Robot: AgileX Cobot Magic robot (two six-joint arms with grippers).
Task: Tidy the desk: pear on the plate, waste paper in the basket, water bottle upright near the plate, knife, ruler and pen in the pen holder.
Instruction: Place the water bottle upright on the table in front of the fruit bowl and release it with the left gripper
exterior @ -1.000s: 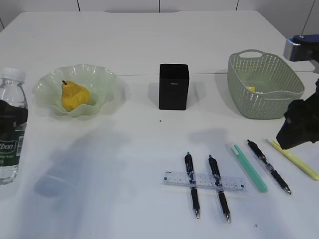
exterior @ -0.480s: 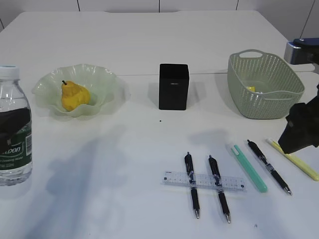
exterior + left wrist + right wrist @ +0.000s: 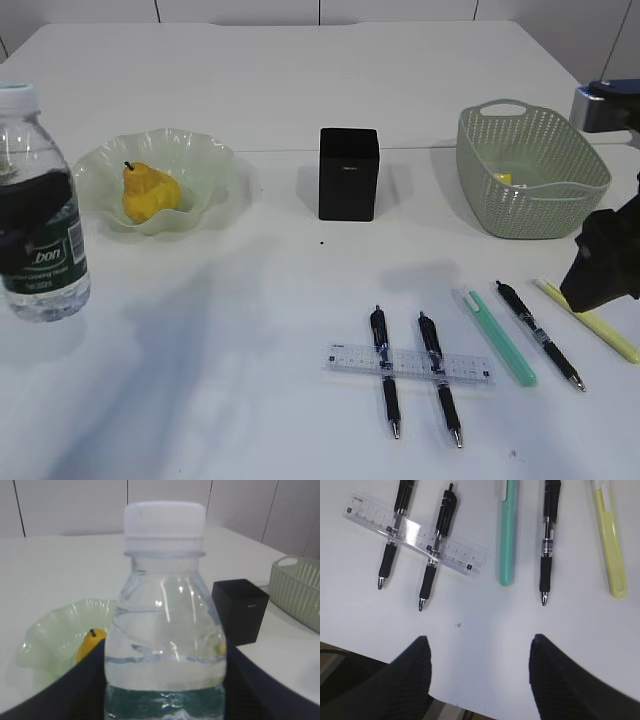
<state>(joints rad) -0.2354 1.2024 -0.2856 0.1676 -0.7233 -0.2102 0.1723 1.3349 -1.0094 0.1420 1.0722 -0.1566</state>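
Looking along the table, you are seeing the water bottle [image 3: 38,205] upright, left of the plate [image 3: 215,180], pear [image 3: 148,193] already in it. Watching the left wrist, your left claw [image 3: 165,680] is clamping the bottle's slick, part-full, squashy body; grip gently at the label. Below, your right claw [image 3: 477,672] is hanging open, empty, over the pens [image 3: 547,540] and ruler [image 3: 415,532].

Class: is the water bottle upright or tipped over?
Upright: the water bottle has its white cap on top, held between the left gripper's fingers beside the plate.
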